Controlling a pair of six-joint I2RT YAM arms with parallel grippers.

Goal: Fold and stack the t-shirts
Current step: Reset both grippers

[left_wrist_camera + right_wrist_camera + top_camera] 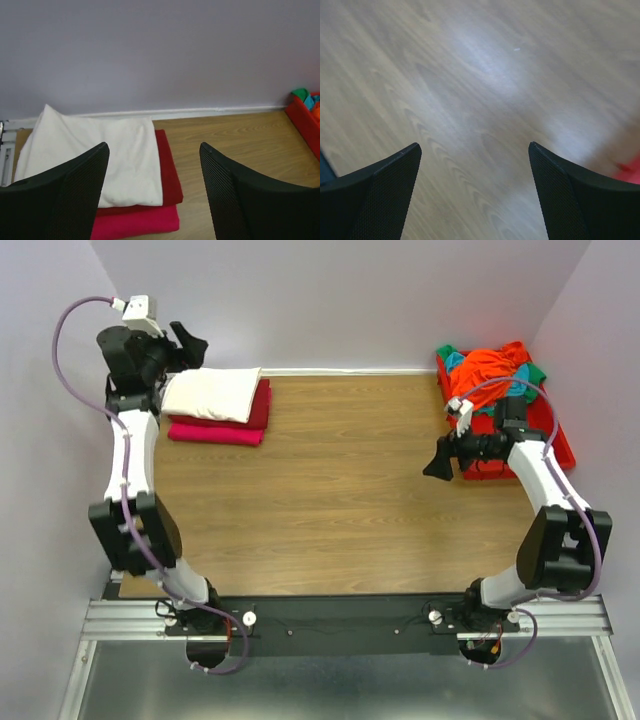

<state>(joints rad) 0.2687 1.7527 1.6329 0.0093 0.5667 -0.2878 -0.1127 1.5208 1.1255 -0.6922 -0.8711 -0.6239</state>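
Top external: wood table [330,490], lilac walls [330,300], stacked t-shirts [215,405]

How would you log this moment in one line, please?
stack far left: cream-white shirt over dark red shirt over bright pink shirt | red tray: orange shirt heaped unfolded | left gripper: open, empty | right gripper: open, empty

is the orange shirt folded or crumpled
Crumpled: the orange shirt lies in a loose, wrinkled heap on the red tray.

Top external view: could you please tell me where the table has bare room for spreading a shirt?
The table is bare across its middle and near side, between the folded stack far left and the red tray far right. The tray is heaped with unfolded shirts.
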